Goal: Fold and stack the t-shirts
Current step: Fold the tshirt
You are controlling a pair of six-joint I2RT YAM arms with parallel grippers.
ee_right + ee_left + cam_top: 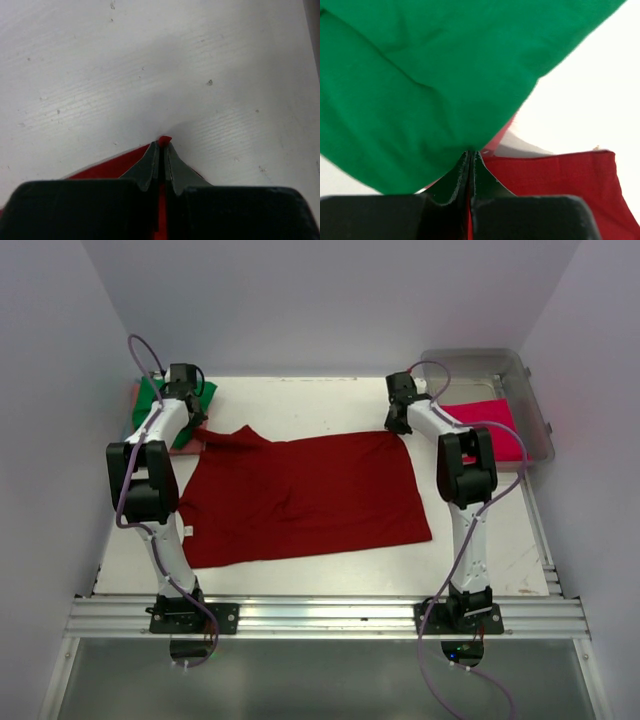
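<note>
Wrinkled soft dark red t-shirt (300, 495) lay flat mid white bench (300, 405); left fingers (471, 156) pinched shut on its far-left edge by green t-shirt (420, 75), right fingers (161, 146) shut on far-right corner.

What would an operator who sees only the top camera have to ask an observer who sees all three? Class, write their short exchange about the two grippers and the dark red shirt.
Operator: From above I can't make out the jaws. Is the right gripper holding the dark red shirt?
Observer: Yes. Its jaws are shut on a corner, and a small tip of red cloth pokes out past them.
Operator: And the left gripper?
Observer: Shut as well, with a strip of the same red cloth pinched between the jaws.
</note>
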